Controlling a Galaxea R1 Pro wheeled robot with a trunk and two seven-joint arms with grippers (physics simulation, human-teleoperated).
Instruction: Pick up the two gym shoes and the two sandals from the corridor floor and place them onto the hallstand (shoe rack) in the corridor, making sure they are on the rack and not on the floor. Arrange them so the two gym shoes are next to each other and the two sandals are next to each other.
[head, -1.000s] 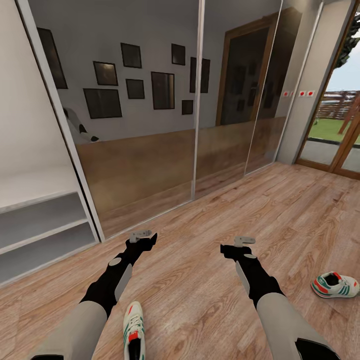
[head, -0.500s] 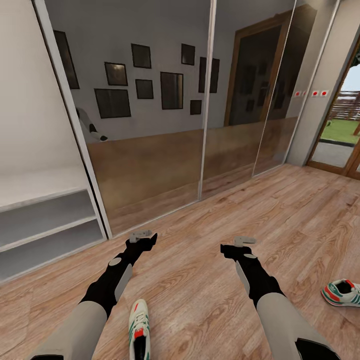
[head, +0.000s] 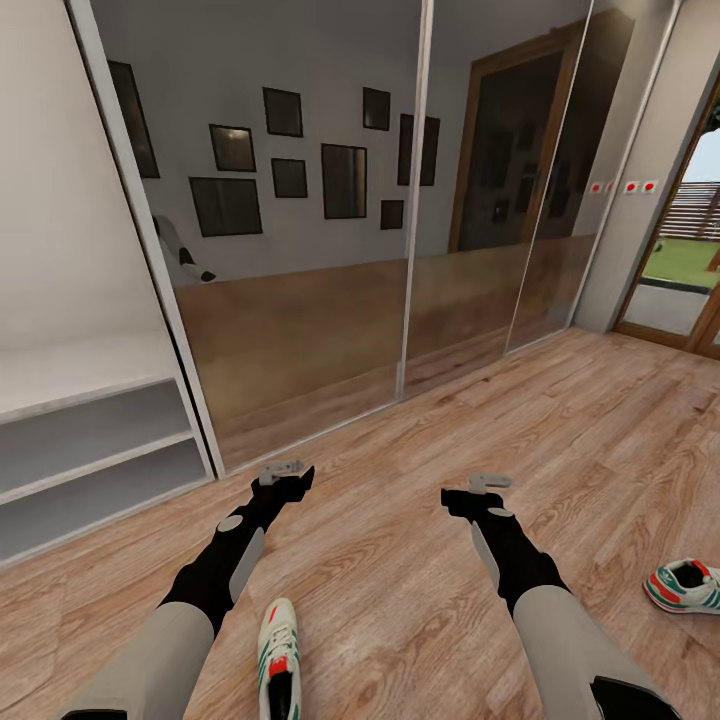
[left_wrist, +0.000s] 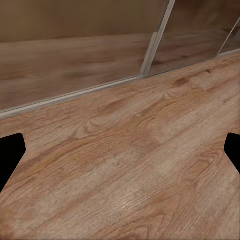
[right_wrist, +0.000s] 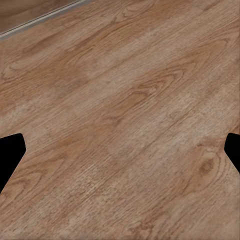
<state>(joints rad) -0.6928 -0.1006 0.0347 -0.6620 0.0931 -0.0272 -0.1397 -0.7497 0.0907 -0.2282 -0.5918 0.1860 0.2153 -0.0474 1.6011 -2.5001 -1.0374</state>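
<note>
While both arms reach forward over the corridor floor (head: 420, 590), the views give the following.

Head view, left gripper (head: 282, 468): held low above the planks with nothing between its fingers, which the wrist view shows spread wide.
Head view, right gripper (head: 489, 482): level with the left one, also empty.
Head view, near gym shoe (head: 277, 655): lying on the floor between the two forearms, just beside the left arm, toe pointing away from the robot, its heel end cut off by the frame edge.
Head view, far gym shoe (head: 687, 586): on the floor well to the right of the right arm, partly cut off by the frame edge.
Head view, hallstand (head: 90, 460): at the far left, its two open shelf levels bare, its base meeting the floor.
Head view, mirrored sliding doors (head: 330, 220): just right of the hallstand, reflecting dark picture frames (head: 343, 180) and the planks.
Head view, glass door (head: 690, 270): at the far right, with grass outside.

Left wrist view, fingertips (left_wrist: 11, 155): dark tips at opposite edges, wide apart, bare floor between; the door track (left_wrist: 75, 94) lies ahead.

Right wrist view, fingertips (right_wrist: 10, 152): likewise far apart over bare planks.
</note>
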